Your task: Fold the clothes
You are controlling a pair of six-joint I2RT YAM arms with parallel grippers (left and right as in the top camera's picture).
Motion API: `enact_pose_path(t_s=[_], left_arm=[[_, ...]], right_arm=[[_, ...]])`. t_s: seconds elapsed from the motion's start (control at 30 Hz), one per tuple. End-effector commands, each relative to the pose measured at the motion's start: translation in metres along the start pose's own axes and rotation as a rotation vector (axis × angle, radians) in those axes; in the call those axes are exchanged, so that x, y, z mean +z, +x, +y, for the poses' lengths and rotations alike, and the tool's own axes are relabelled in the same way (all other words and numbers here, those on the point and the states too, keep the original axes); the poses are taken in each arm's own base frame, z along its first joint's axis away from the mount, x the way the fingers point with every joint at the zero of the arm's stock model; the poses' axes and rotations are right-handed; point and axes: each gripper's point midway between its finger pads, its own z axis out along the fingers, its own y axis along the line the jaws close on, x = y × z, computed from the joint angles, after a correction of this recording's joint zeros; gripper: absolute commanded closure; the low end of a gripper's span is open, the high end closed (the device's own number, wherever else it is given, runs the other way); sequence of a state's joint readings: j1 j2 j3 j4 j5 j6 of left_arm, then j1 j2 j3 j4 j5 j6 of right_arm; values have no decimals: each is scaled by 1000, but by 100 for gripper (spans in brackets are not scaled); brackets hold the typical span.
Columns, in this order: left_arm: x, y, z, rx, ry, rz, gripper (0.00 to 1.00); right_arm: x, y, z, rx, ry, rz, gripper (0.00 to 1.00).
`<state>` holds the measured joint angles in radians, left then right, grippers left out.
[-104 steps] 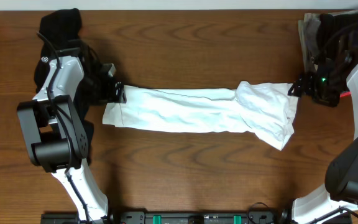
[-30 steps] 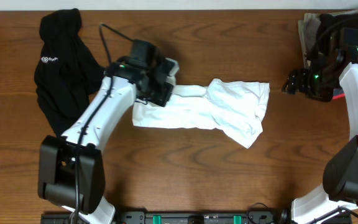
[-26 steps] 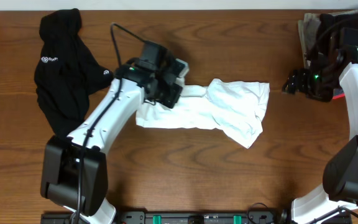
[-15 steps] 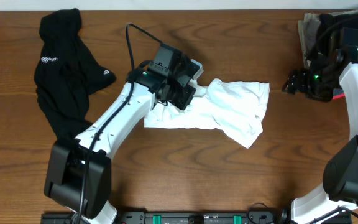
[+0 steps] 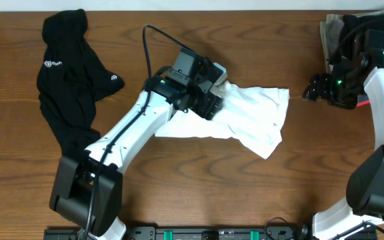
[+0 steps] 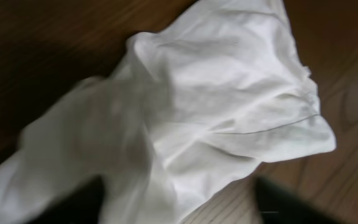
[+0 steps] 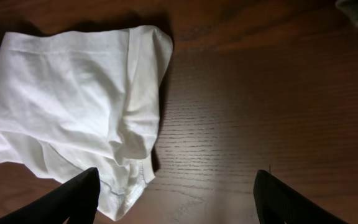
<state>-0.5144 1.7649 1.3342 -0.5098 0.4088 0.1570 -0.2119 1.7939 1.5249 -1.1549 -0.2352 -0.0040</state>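
Hiding left end of T-shirt (image 5: pixel 255 117): left arm (image 5: pixel 133 127) | left gripper (image 6: pixel 180 200) blurred, apart | right gripper (image 7: pixel 176 182) apart, near its edge

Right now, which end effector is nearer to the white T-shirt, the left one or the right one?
Left. The left end effector is directly above the left part of the white T-shirt. The right end effector is beyond its right edge, not touching it.

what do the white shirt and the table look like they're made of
White shirt: soft matte fabric, probably cotton knit; it bunches in limp creases, with stitched hems. Table: wood or wood-look veneer, brown, slight sheen; long grain lines show.
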Motion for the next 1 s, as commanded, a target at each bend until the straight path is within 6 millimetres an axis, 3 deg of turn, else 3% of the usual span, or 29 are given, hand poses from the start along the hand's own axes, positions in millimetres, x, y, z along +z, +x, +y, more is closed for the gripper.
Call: enact_pose_path(t_s=[0.0, 0.2, 0.27, 0.4, 0.5, 0.7, 0.97], left_arm=[[-5, -10, -12, 24, 13, -34, 0], [-11, -29, -12, -20, 5, -93, 2], [-15, -30, -1, -54, -22, -97, 2], [-21, -10, 32, -143, -127, -30, 0], [-25, 11, 51, -193, -179, 35, 11], [-16, 26, 63, -226, -186, 75, 51], [23, 44, 70, -247, -165, 147, 54]], right_arm=[[-7, -3, 5, -17, -2, -23, 23], [-7, -4, 5, -21, -2, -25, 23], [-7, -3, 5, -20, -2, -23, 23], [-7, -3, 5, -22, -2, -23, 22], [-7, -4, 5, -25, -2, -26, 22], [-7, -6, 5, -27, -2, -35, 22], [-6, -5, 10, -37, -4, -31, 22]])
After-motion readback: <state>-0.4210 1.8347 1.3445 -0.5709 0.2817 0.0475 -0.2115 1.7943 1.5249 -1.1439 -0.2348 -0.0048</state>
